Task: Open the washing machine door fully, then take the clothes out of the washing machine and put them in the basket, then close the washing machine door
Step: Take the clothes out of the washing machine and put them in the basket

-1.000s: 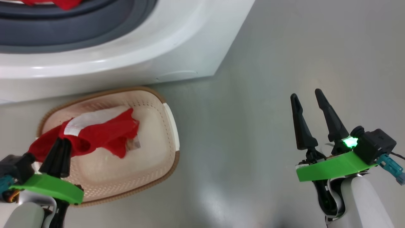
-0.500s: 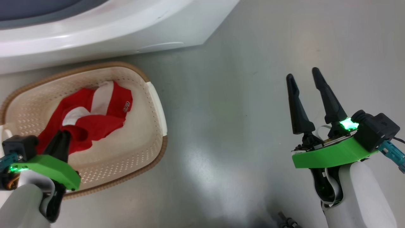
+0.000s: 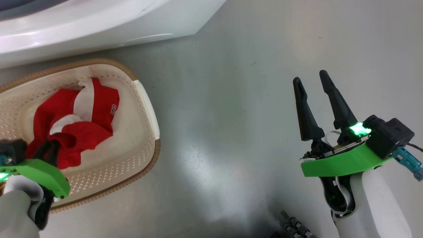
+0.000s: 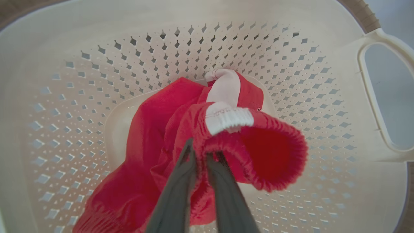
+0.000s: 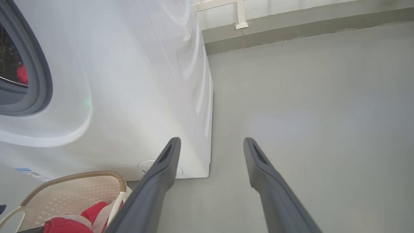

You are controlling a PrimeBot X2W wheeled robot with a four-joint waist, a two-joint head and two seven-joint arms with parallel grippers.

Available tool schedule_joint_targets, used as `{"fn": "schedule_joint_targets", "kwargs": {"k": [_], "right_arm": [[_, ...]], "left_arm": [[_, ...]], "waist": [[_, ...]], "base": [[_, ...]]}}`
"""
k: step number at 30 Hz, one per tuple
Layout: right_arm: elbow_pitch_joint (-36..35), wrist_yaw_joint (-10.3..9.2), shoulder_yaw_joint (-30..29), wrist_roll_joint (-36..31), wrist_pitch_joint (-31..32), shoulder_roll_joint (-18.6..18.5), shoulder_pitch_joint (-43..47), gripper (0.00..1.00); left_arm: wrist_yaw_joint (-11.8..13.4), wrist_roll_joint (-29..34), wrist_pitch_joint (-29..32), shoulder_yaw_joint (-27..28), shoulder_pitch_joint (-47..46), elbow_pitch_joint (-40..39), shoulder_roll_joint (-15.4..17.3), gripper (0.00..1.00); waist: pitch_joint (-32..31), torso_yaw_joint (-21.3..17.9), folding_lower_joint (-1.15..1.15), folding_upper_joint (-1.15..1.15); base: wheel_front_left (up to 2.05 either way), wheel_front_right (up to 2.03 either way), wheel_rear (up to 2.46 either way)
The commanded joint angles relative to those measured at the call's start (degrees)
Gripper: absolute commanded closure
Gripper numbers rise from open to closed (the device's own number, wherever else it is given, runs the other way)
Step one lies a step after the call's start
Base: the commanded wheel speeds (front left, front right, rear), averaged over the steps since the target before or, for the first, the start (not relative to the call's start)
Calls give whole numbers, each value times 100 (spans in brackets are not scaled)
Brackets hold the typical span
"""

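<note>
Basket [image 3: 132, 138] beside washer [image 5: 129, 81] holds red clothes [image 3: 82, 132], left gripper [image 4: 202, 155] pinched narrow on their hem; right gripper [image 3: 309, 75] wide, empty, over floor [image 3: 231, 132]; red piece [image 5: 22, 73] in drum [image 5: 8, 55].

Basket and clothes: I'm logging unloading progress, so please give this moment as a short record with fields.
basket: upright on the grey floor, close by the washing machine
red garment: lying in the basket, elastic hem pinched by the left gripper
left gripper: shut on the red garment, down inside the basket
right gripper: open, empty, over bare floor
drum opening: more red fabric visible inside
</note>
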Motion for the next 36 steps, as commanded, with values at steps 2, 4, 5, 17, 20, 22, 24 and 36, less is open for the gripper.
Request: {"fn": "schedule_joint_targets", "kwargs": {"k": [2, 4, 5, 17, 20, 22, 24, 36], "right_arm": [[-125, 9, 111, 76, -27, 14, 63, 0], [-109, 9, 90, 68, -27, 14, 65, 0], [-99, 9, 82, 64, -27, 14, 65, 0], [20, 9, 56, 19, -27, 14, 82, 0], [62, 9, 40, -18, -27, 14, 117, 0], [99, 9, 39, -51, -27, 14, 143, 0], [141, 9, 46, -89, -27, 14, 176, 0], [426, 9, -11, -264, -27, 14, 455, 0]], "left_arm": [[-17, -184, -30, 64, -61, 38, 235, 31], [-17, -241, -30, 65, -83, -21, 249, 0], [-17, -262, -30, 70, -73, -45, 250, 0], [-17, -389, -30, 238, 63, -159, 202, 0], [-17, -415, -30, 304, 130, -214, 152, 0], [-17, -426, -30, 359, 187, -251, 125, 0], [-17, -423, -30, 424, 251, -289, 94, 0], [-17, 47, -30, 1382, 829, -813, -222, 0]], "waist": [[-13, -6, 0, 0], [-48, 10, 0, 0], [-75, 18, 0, 0], [-410, 93, 0, 0], [-561, 140, 0, 0], [-673, 174, 0, 0], [-806, 214, 0, 0], [-1802, 485, 0, 0]], "base": [[0, 0, 0], [0, 0, 0], [0, 0, 0], [0, 0, 0], [0, 0, 0], [0, 0, 0], [0, 0, 0], [0, 0, 0]]}}
